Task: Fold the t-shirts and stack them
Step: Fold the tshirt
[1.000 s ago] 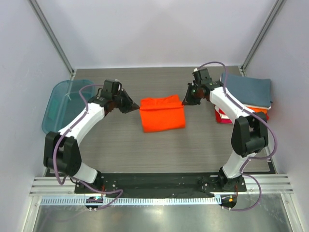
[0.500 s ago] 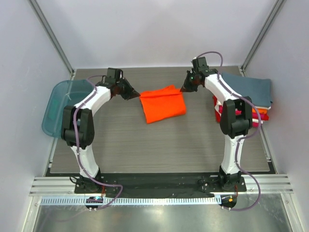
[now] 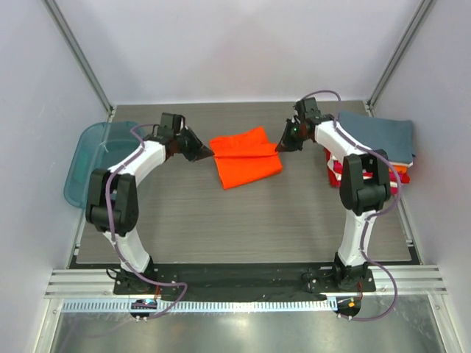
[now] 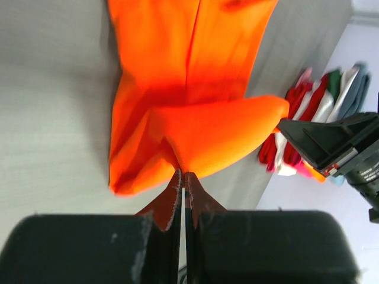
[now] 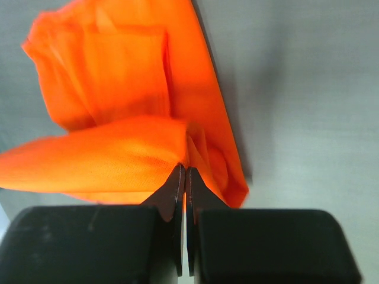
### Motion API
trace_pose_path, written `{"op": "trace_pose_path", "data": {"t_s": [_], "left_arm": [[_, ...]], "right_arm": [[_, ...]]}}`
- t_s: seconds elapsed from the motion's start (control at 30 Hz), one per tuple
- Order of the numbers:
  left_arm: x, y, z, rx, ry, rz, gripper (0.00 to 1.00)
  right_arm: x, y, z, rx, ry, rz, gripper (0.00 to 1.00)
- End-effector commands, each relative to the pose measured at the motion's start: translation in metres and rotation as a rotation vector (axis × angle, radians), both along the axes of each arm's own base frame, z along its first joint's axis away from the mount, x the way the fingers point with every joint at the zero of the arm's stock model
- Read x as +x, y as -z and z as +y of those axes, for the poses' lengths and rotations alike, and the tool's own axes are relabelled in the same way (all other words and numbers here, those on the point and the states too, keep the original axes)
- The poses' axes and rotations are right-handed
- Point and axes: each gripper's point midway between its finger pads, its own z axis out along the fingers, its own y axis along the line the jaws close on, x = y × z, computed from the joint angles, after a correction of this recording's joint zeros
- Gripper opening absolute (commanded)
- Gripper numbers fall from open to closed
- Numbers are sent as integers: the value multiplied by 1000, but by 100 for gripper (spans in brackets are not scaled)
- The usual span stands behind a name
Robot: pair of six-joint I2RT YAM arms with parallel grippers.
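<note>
Teal tub (image 3: 82, 165) sits at left of table (image 3: 243, 220).

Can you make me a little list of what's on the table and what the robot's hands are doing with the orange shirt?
orange t-shirt: partly folded, middle of the table
left fingers: shut, pinching the shirt's left end
right fingers: shut, pinching the shirt's right end
folded shirts: stacked at the right edge, blue-grey one on top
teal tub: at the left edge, nothing touching it
</note>
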Motion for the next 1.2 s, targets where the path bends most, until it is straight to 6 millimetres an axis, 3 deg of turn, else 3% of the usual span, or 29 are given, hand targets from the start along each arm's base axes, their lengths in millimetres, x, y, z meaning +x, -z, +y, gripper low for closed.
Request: {"op": "trace_pose_path", "data": {"t_s": [0.0,0.07,0.1,0.13,0.2,0.23,0.4,0.43,0.47,0.57,0.67,0.8,0.93,0.97,1.03,1.1,1.17], "left_arm": [[-28,-33,-7,-29,37,-82,0],[-50,-20,-10,-10,47,-53,0],[-59,-28,-11,-11,48,-76,0],[-76,-16,-17,0,69,-48,0],[-92,-21,-23,-5,75,-68,0],[-108,-9,-28,5,97,-41,0],[-153,0,-35,31,85,-42,0],[-169,2,-38,31,106,-45,0],[-176,5,-40,37,109,-44,0],[-204,17,-46,54,129,-29,0],[-229,35,-50,78,149,-1,0],[-256,55,-57,95,173,27,0],[-279,72,-55,132,205,50,1],[-281,75,-53,137,206,54,3],[-288,83,-46,153,208,70,8],[-292,85,-40,168,211,79,20],[-294,78,-34,173,202,65,28]], "right_arm": [[-27,-39,-9,17,10,-77,1],[-41,-50,-13,21,12,-101,2],[-55,-36,-15,15,10,-65,1],[-62,-36,-16,15,7,-65,1],[-85,-28,-21,10,6,-43,1],[-92,-24,-22,8,6,-36,1],[-145,-11,-36,-13,7,-16,2],[-152,-10,-38,-17,12,-17,2],[-166,2,-42,-28,13,12,3],[-183,5,-46,-31,20,4,12],[-208,21,-52,-36,35,44,15],[-229,30,-56,-28,61,65,16],[-243,29,-50,25,73,77,45],[-244,28,-49,32,65,67,47],[-242,18,-44,42,45,26,47],[-238,11,-41,48,33,8,43],[-232,2,-33,73,5,-14,40]]}}
